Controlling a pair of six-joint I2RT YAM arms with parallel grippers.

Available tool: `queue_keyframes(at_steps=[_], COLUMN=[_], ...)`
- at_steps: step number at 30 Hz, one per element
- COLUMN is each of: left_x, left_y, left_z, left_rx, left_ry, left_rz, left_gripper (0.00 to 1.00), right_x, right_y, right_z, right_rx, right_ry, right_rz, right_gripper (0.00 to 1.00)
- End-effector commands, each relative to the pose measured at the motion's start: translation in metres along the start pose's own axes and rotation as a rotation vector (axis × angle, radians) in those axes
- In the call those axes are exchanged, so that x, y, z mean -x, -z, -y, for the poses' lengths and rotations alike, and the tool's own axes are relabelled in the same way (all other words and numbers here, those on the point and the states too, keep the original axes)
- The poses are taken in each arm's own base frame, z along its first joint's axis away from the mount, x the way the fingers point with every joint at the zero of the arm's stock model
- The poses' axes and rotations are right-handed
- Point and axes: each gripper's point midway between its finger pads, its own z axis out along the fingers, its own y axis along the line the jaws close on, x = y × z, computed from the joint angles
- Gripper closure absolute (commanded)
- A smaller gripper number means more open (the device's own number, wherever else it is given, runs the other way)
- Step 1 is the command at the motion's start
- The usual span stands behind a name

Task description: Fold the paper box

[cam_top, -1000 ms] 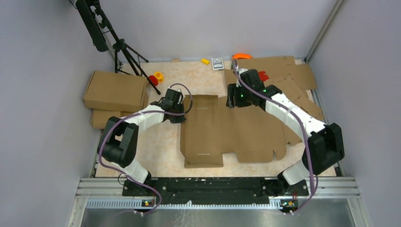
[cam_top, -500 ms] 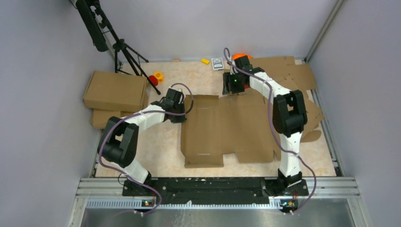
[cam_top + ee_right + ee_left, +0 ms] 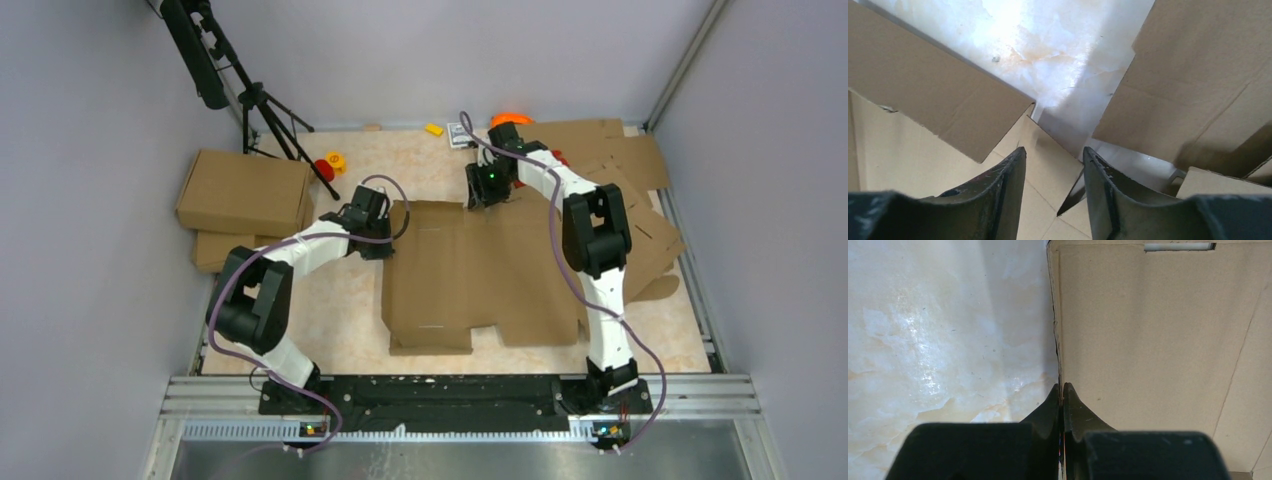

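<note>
**Q:** Where does the task's thing lie, and how does it look?

**A:** Top view, centre of frame. The paper box [image 3: 480,270] lies flat on the tabletop [image 3: 345,310], between the two arms. It is a plain brown corrugated blank, die-cut, with flaps along its edges and faint score lines. A narrow slot [image 3: 1178,247] shows at the upper right of the left wrist view. The blank's left portion is a single layer, with its edge flap folded up. Loose cardboard sheets [image 3: 620,165] are heaped at the upper right, just beside the blank, and are not part of it.

**Q:** How should it handle?

**A:** By appearance it is light and fairly stiff, so the panels should stay flat and bend mainly along the scores. The matt surface is unlikely to slip. An edge lying flush on the tabletop gives little to catch, though, and a hard pinch mid-panel would probably crush the fluting. The better hold is a free flap edge or corner near a score, with the neighbouring panel pressed down.

**Q:** And the pincers?

**A:** Left pincer [image 3: 1062,390]: jaws pressed together, tips at the blank's left edge, which is pinched between them. Right pincer [image 3: 1053,152]: jaws apart and holding nothing, poised over the far edge where a notch separates two flaps.
</note>
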Motion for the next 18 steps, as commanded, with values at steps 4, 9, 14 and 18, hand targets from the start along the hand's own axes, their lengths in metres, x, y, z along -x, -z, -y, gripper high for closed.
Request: queue_keyframes(at_steps=[4, 9, 14, 18], left_x=[0.019, 0.020, 0.021, 0.020], left_y=[0.010, 0.014, 0.021, 0.023], left_z=[0.010, 0.013, 0.018, 0.027], left_rx=[-0.015, -0.025, -0.044, -0.065], left_ry=[-0.010, -0.006, -0.011, -0.027], left_rz=[0.059, 0.072, 0.095, 0.101], left_gripper=[1.00, 1.00, 1.00, 1.00], right_x=[0.005, -0.003, 0.003, 0.000], right_y=[0.021, 0.039, 0.066, 0.077], right_z=[-0.032, -0.042, -0.053, -0.063], right_rx=[0.150, 0.174, 0.144, 0.063], right_ry=[0.051, 0.039, 0.087, 0.185], right_rz=[0.035, 0.070, 0.155, 0.175], right_gripper=[0.80, 1.00, 1.00, 1.00])
